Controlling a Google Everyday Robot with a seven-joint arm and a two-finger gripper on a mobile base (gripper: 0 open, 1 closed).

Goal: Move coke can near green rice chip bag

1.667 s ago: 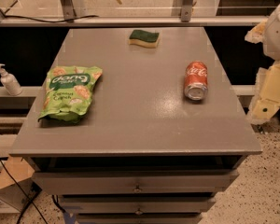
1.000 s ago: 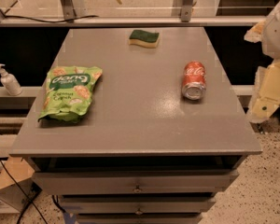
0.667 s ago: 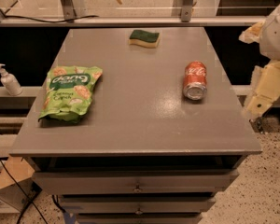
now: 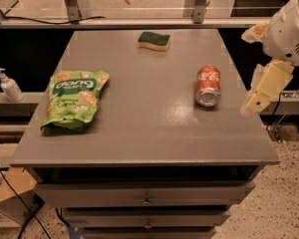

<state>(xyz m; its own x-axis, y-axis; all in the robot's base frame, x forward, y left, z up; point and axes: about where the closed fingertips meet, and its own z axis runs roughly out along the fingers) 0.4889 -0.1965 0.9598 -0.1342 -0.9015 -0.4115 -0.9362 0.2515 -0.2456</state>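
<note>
The coke can is red with white script and lies on its side on the right part of the grey table, its silver end facing the front. The green rice chip bag lies flat on the left part of the table, well apart from the can. My gripper hangs off the cream arm at the right edge of the view. It sits beyond the table's right edge, to the right of the can and not touching it.
A green-and-yellow sponge lies at the back middle of the table. A white pump bottle stands on a shelf to the left. Drawers sit below the tabletop. A railing runs behind the table.
My arm has shifted a little to the left, further into view at the right. The can, the bag and the sponge have not moved.
</note>
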